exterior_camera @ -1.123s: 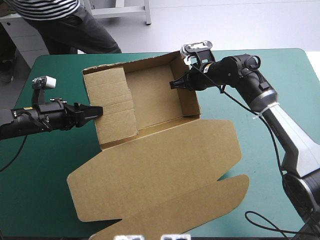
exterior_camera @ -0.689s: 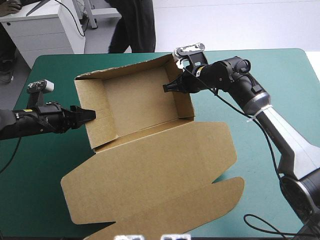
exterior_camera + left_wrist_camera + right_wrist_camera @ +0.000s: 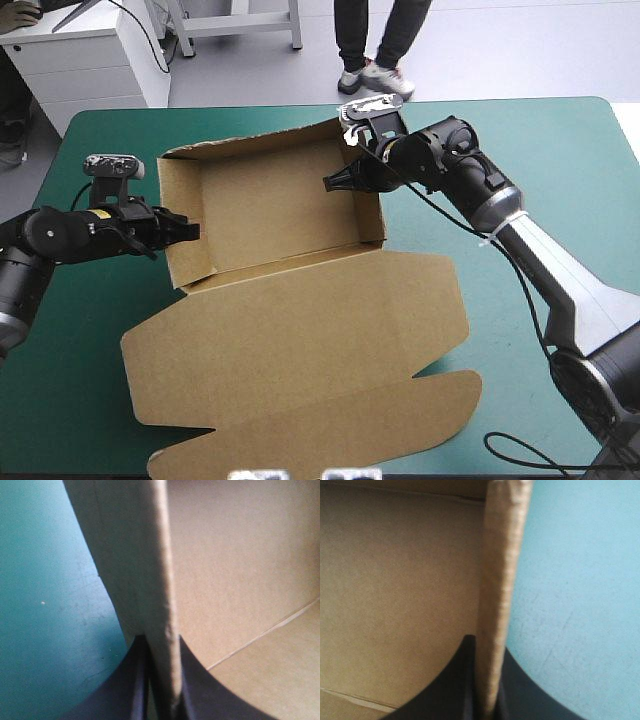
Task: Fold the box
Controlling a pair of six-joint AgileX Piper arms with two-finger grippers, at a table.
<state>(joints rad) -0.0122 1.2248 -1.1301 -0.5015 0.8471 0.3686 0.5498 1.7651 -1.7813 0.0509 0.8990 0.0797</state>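
The brown box (image 3: 280, 200) sits at the middle of the surface (image 3: 560, 160), an open tray toward the far edge, lid flat toward the near edge. Our left gripper (image 3: 190, 228) clamps its left wall, our right gripper (image 3: 335, 183) its right wall. We should hold both walls upright, pressing evenly, never pulling outward. Our left arm lies low from the left edge; our right arm reaches from the near right corner, wrist bent inward.

Wrist views: the wall of the box (image 3: 150, 570) pinched in the left gripper (image 3: 161, 640) and in the right gripper (image 3: 487, 645) is blurred, and its far end runs out of frame. High view: the near-left flap of the lid (image 3: 300, 340) is cut off toward the near edge of the table (image 3: 80, 400), itself just visible.
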